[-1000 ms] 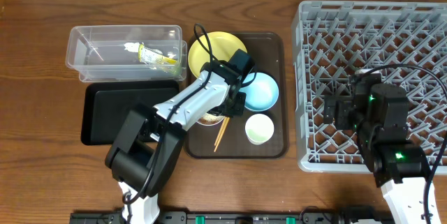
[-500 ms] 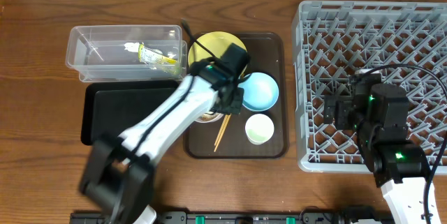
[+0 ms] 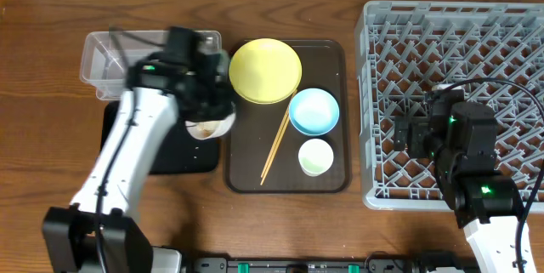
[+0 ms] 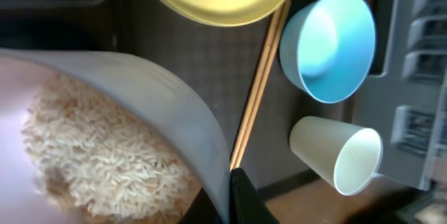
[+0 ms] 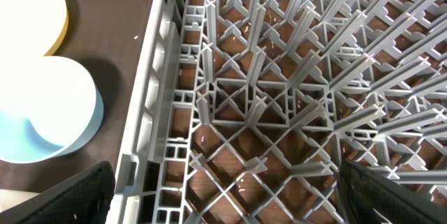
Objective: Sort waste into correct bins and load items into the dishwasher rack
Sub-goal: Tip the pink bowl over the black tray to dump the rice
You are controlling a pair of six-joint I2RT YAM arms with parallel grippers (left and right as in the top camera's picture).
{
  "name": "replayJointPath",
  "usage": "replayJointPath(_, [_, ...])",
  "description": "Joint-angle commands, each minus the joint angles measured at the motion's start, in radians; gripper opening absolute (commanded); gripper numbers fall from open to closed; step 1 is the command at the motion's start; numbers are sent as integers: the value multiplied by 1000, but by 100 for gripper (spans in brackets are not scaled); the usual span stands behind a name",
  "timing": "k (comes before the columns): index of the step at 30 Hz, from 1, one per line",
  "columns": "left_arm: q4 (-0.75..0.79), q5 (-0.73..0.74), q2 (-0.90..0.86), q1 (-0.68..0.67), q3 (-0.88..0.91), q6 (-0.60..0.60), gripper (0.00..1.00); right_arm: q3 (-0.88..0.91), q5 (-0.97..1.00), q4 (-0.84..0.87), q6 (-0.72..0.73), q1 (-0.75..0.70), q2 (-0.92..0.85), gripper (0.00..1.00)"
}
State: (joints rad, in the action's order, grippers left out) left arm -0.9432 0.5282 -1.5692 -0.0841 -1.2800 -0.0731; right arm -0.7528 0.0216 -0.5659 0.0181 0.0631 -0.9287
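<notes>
One bowl [image 3: 210, 127] of rice [image 4: 98, 154], rim clamped in left gripper [image 3: 206, 110], over right edge of black tray [image 3: 183, 156]. Shift left to mid-tray, then tip slowly. Right gripper [image 5: 225, 182] spread wide above rack [image 3: 408, 18].

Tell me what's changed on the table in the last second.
The left pincer carried the white bowl of rice left off the brown tray; it now hangs over the black tray's edge. The yellow plate, blue bowl, cup, chopsticks and right pincer stayed put.
</notes>
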Motion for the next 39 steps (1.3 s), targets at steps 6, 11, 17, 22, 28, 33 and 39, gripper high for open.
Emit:
replayJointPath(6, [-7,517,-9,329,167,287,6,-20,-4,-3,11,15,1,99])
replayJointPath(11, [2,726,-53,475,250,372,6,-20,-4,-3,11,15,1,99])
replayJointPath(17, [-18,916,-169,558,265,370,6,-20,-4,-9,11,15,1,99])
replayJointPath(22, [-23,1045,-262,600,265,262,6,-20,-4,-14,11,15,1,99])
replayJointPath(28, [-21,1045,-294,639,265,166,6,-20,-3,-14,11,15,1,99])
replayJointPath(33, [-25,1045,-294,660,265,-32,6,-20,-4,-14,11,15,1,99])
replayJointPath(39, [-25,1045,-294,664,265,-143,6,-20,-4,-14,11,15,1,99])
